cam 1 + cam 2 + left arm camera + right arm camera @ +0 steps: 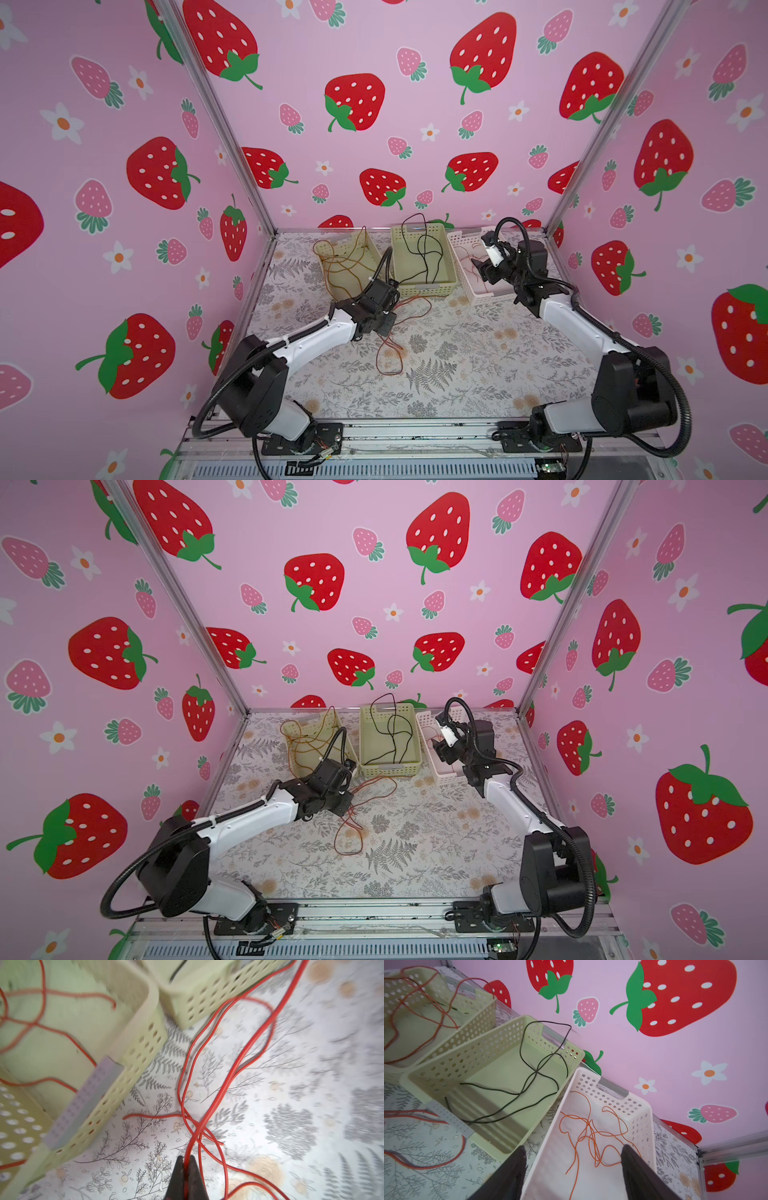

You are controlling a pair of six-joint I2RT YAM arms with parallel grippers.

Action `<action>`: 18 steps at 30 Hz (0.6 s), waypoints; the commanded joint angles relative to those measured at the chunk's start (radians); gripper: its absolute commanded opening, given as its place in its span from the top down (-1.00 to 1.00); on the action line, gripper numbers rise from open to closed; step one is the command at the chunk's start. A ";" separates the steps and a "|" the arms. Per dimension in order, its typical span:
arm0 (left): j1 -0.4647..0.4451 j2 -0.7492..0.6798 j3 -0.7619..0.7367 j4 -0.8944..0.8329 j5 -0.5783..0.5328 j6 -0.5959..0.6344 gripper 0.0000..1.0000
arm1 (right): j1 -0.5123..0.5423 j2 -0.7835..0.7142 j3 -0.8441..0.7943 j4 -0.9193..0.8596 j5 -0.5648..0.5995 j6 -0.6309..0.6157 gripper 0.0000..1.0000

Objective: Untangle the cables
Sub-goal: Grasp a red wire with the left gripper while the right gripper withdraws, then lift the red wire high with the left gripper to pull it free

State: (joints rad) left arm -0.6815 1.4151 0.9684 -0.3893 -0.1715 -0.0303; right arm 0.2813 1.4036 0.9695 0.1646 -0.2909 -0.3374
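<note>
Strawberry-print walls box in a fern-patterned bench, and I'm reading it from the near edge outward. Around the middle of the bench lies the red cable. It loops and crosses over itself, and some strands run on toward the far edge. My left fingers are pinched tight on one strand, just short of the crossing. A loose end lies free beside that crossing.

I judge this wire light, limp and slick-coated. It should follow a gentle pull, but it could slide through a pinch or cinch the crossing tighter. Taking it near the loose end looks safer than hauling on mid-span.

Along the far edge sit three baskets. The yellow basket, toward the far-left corner, holds an orange-brown cable. The green basket in the middle holds a black cable. The white basket, toward the far-right corner, holds an orange cable. My right fingers hang spread wide and empty above that white basket.
</note>
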 commanded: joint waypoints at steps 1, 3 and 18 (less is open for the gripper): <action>-0.019 -0.089 0.067 -0.002 0.000 0.155 1.00 | 0.006 -0.031 -0.014 0.032 -0.224 0.004 -0.46; -0.032 -0.135 0.097 0.012 0.020 0.231 1.00 | 0.025 -0.042 -0.017 0.051 -0.313 0.005 -0.45; -0.062 -0.240 0.261 0.171 0.189 0.455 1.00 | 0.229 -0.064 -0.104 0.412 -0.617 0.129 -0.52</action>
State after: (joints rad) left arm -0.7399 1.1851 1.1828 -0.3027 -0.0380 0.3813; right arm 0.4870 1.3487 0.8879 0.4267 -0.8040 -0.2768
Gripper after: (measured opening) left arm 0.061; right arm 0.758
